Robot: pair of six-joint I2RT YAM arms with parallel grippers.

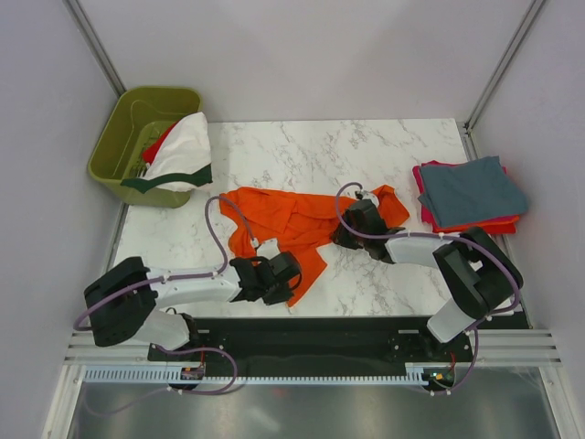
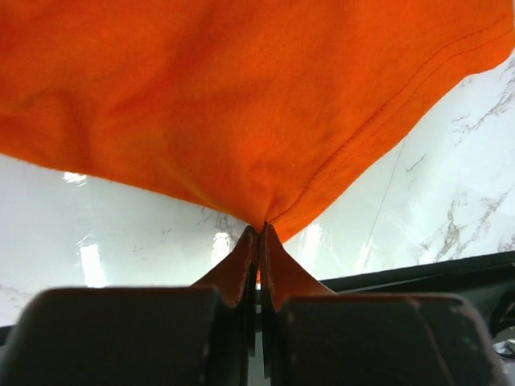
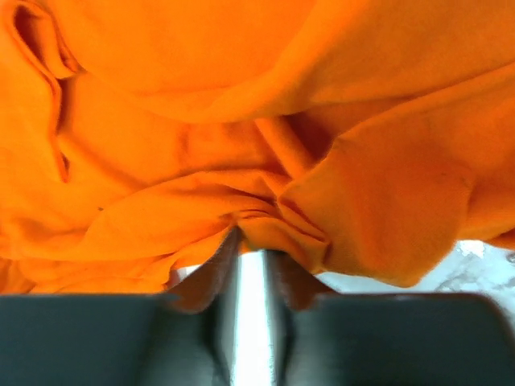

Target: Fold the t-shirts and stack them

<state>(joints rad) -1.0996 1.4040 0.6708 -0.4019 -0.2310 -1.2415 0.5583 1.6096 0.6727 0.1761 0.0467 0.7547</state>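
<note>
Clamping orange t-shirt [image 2: 241, 104], left end effector [image 2: 258, 232] is closed; right end effector [image 3: 251, 245] stands slightly apart.

- The orange t-shirt [image 1: 291, 219] lies unfolded and rumpled across the middle of the desk [image 1: 384, 151], spread out wide. Its near hem is pinched tight in the left hand [image 2: 258, 231].
- The slate blue-grey t-shirt [image 1: 475, 190] is folded flat on top of a stack at the desk's right edge.
- The magenta t-shirt [image 1: 423, 187] and the red t-shirt [image 1: 498, 226] show only as edges under it.
- The white t-shirt [image 1: 183, 146], with dark green trim, hangs over the rim of the bin [image 1: 114, 151]. A red garment [image 1: 157, 144] lies just beside it, inside the bin.
</note>
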